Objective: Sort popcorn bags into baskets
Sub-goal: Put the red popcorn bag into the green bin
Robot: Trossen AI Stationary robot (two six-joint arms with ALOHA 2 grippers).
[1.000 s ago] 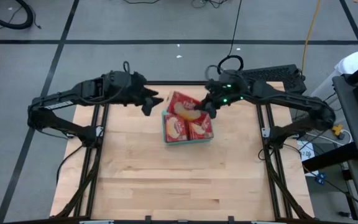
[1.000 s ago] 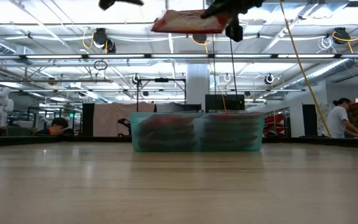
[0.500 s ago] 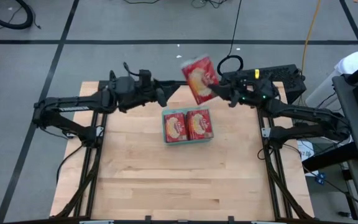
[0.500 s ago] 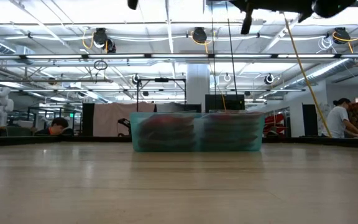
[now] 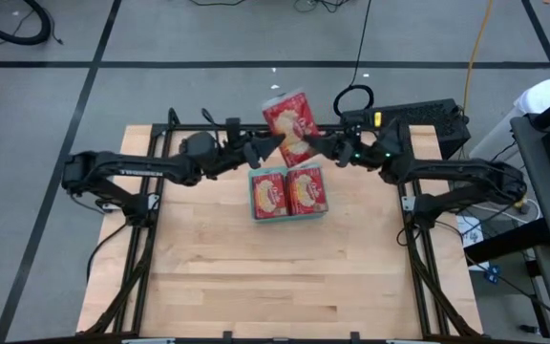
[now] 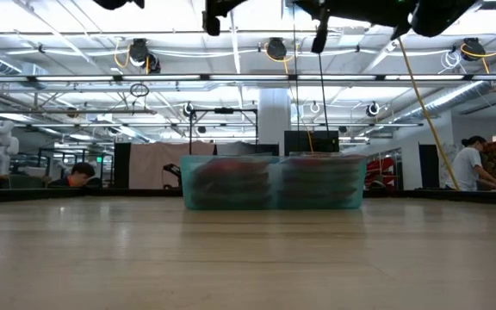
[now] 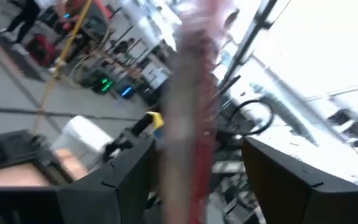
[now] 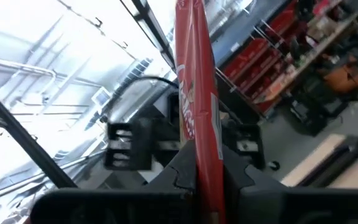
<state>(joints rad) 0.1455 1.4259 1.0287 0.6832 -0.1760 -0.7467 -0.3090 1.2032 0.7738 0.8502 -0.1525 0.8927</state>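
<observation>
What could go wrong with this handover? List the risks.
1. The right gripper pinches the popcorn bag by one edge only, so the bag could twist or slip out.
2. The left gripper has its jaws open around the bag; if the right lets go before they close, the bag falls.
3. The bag hangs past the far edge of the teal tray, so a drop could miss it.

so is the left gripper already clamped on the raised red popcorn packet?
No: the left gripper has its dark fingers spread either side of the red popcorn packet, which the right gripper pinches.
</observation>
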